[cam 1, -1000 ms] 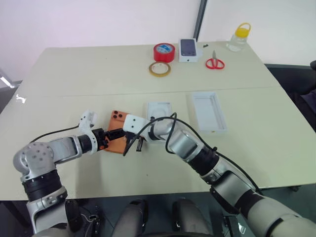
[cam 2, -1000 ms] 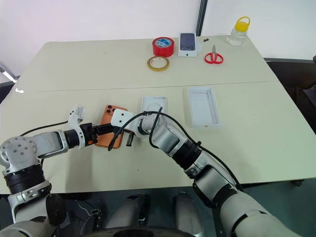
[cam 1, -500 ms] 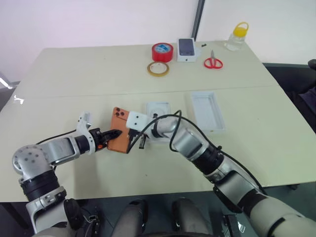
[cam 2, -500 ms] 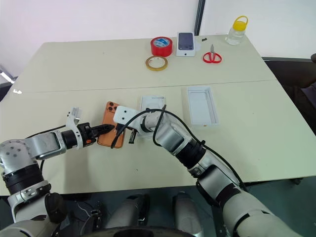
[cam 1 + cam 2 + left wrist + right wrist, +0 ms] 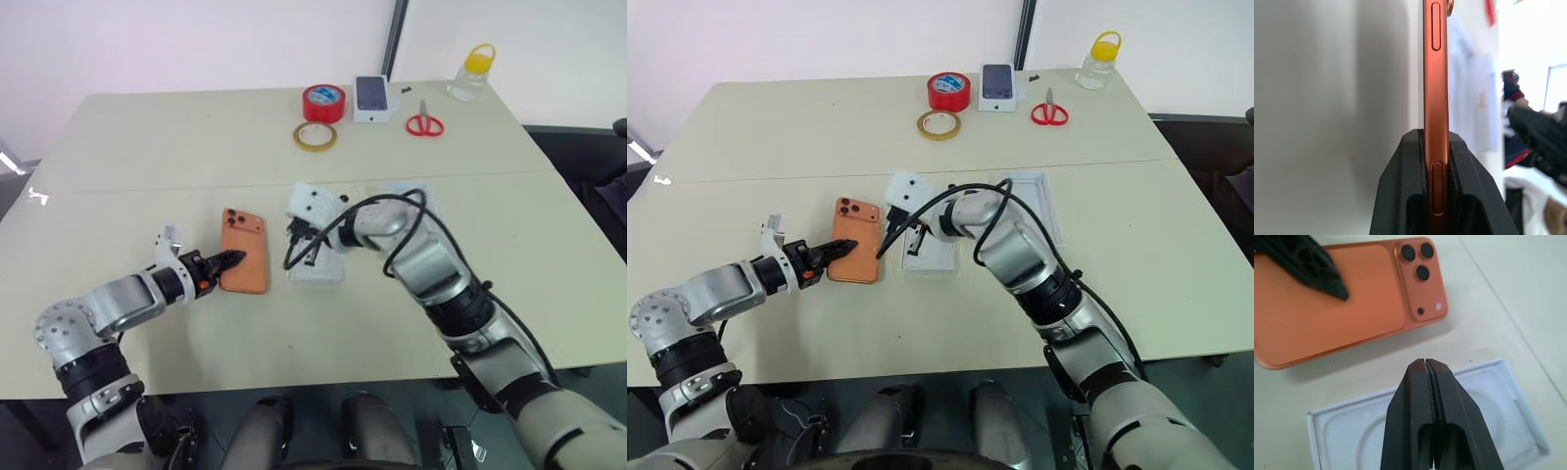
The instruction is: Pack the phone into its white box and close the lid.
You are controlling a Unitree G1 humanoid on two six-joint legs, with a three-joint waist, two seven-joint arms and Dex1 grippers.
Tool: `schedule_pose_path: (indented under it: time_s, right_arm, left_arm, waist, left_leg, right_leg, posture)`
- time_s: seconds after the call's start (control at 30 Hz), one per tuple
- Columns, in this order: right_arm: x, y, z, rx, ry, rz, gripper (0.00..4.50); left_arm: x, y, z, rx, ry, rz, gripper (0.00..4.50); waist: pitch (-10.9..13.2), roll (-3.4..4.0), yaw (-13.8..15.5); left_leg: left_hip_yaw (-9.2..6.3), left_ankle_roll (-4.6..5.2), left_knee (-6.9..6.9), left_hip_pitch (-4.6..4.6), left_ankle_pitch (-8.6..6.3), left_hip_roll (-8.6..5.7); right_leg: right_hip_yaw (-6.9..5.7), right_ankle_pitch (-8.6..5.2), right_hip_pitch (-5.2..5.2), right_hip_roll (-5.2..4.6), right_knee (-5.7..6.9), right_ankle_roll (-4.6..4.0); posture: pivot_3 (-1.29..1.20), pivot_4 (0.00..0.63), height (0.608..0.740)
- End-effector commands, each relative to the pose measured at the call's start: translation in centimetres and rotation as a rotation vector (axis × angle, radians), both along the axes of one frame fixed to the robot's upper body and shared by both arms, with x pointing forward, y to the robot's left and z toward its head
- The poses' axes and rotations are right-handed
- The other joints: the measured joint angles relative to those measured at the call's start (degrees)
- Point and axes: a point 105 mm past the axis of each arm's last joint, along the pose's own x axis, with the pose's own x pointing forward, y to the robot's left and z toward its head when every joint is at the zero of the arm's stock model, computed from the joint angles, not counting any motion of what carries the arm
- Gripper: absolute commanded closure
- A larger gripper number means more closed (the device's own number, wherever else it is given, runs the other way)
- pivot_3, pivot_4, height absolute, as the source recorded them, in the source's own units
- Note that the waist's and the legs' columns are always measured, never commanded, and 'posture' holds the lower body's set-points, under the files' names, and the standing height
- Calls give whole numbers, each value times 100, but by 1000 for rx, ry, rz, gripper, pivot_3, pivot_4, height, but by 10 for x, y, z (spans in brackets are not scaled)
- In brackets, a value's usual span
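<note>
Head views: your left pincer [image 5: 844, 246] is clamped on the left side of the flat orange smartphone with three dark lenses [image 5: 244, 262], which is held camera-side up a little above the beige worktop [image 5: 147, 157], just beside the low-walled white cardboard box tray [image 5: 315, 266]. Your right pincer [image 5: 291, 257] hangs above that tray, fingers together, empty. A second white tray [image 5: 1027, 201] sits behind the right arm.

Left wrist view: the grip is deep, reaching to about the middle of the phone. Lift fast and it'll likely pivot or slip out.

Right wrist view: the closed right pincer [image 5: 1426, 382] hovers over the tray. Swing the phone in now and you risk hitting it or shoving the light tray away.
</note>
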Motion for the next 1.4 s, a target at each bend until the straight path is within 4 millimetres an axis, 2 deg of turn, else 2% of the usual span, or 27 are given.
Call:
schedule_pose_path:
  time_s: [0.03,0.1,0.2,0.3,0.47,0.6,0.93,1.0,1.03,1.23,1.4]
  right_arm:
    - [-4,-17,28,49,-80,21,4500]
    - [-4,-30,31,53,-84,12,4500]
    - [1,-57,27,29,-91,-48,4500]
    - [4,-73,23,2,-94,-95,4500]
    - [5,-86,21,-13,-93,-143,4500]
    - [5,-91,20,-20,-96,-165,4500]
    - [7,-94,19,-26,-102,-179,4500]
    - [7,-93,19,-26,-100,-176,4500]
    - [7,-92,18,-26,-100,-175,4500]
    - [8,-91,18,-25,-99,-174,4500]
    - [8,-89,17,-23,-96,-165,4500]
  left_arm:
    - [8,-19,36,-73,-99,-12,4426]
    - [15,-34,42,-82,-93,-27,4426]
    - [26,-71,39,-61,-65,-106,4426]
    - [32,-90,33,-37,-40,-145,4426]
    - [38,-101,19,-7,2,-166,4426]
    - [42,-104,15,-7,11,-175,4426]
    - [43,-113,7,-15,21,-214,4426]
    - [42,-115,6,-5,19,-230,3496]
    - [41,-116,5,1,18,-237,3191]
    - [36,-116,9,24,-8,-268,238]
    - [28,-113,12,137,-56,-330,238]
  waist:
    - [0,-1,34]
    - [1,-2,94]
    - [2,-4,160]
    - [3,-7,144]
    - [4,-9,66]
    - [5,-11,121]
    - [6,-13,131]
    - [6,-13,131]
    - [6,-13,132]
    - [6,-13,122]
    - [7,-13,109]
  left_leg:
    - [0,0,0,0,0,-1]
    - [2,1,1,0,-1,-1]
    - [5,1,1,-1,-1,-3]
    - [9,5,4,-4,-3,-8]
    - [36,5,-5,-3,-2,8]
    - [39,5,-2,-2,-2,10]
    - [39,5,-2,-3,-2,7]
    - [39,5,-3,-3,-2,8]
    - [39,5,-3,-4,-2,8]
    - [39,5,-2,-3,-2,8]
    - [39,5,-3,-2,-2,10]
  right_leg:
    - [0,0,2,-1,-2,0]
    - [0,0,4,-1,-6,0]
    - [1,0,5,-3,-9,0]
    - [5,0,10,-7,-18,1]
    - [33,0,-14,8,1,1]
    - [36,0,-15,9,3,1]
    - [35,0,-12,6,-3,1]
    - [35,0,-13,6,-3,1]
    - [35,0,-13,6,-3,1]
    - [36,0,-12,6,-3,1]
    - [36,0,-13,8,-2,1]
  posture:
    - [0,150,740]
    - [0,150,740]
    - [0,150,740]
    - [0,150,740]
    - [0,150,740]
    - [0,150,740]
    - [0,150,740]
    - [0,150,740]
    - [0,150,740]
    - [0,150,740]
    - [0,150,740]
